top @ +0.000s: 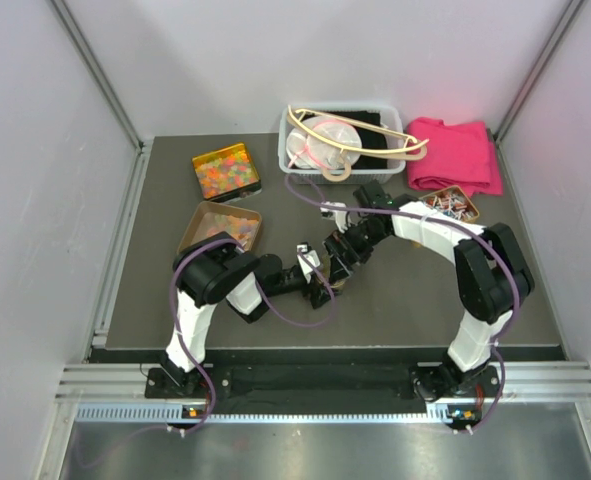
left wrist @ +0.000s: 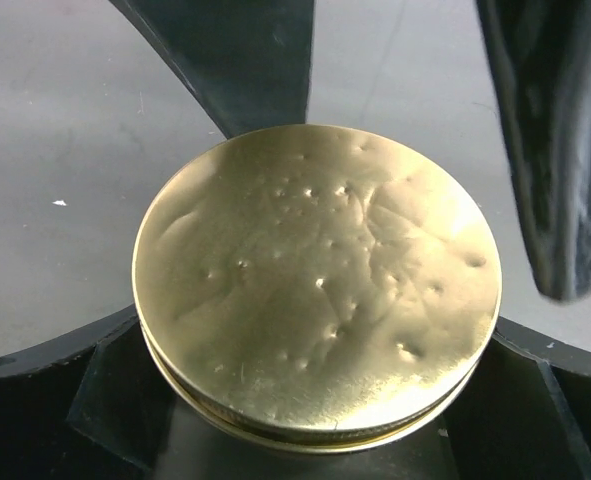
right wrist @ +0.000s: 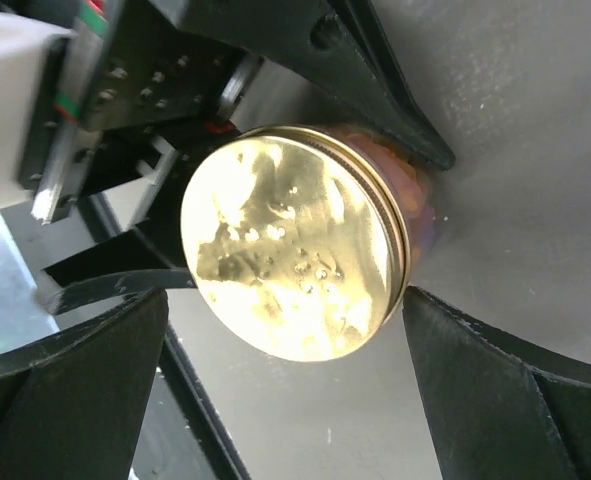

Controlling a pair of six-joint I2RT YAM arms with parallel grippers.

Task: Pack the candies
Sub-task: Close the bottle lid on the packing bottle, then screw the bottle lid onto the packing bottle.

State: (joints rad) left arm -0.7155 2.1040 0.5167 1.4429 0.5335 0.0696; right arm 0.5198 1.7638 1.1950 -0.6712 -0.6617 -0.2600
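No text, label, brand or number can be read in any view. The gold lid [left wrist: 315, 290] shows only dents and glare on its face. The candies [top: 225, 175] and their trays appear too small in the top view for any print to be made out. Coloured marks on the arm housing [right wrist: 85, 60] are blurred beyond reading.

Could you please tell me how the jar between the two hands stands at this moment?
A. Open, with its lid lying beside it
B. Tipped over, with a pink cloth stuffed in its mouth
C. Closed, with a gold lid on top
C: both wrist views show the gold lid seated flat on the jar, covering its whole mouth.
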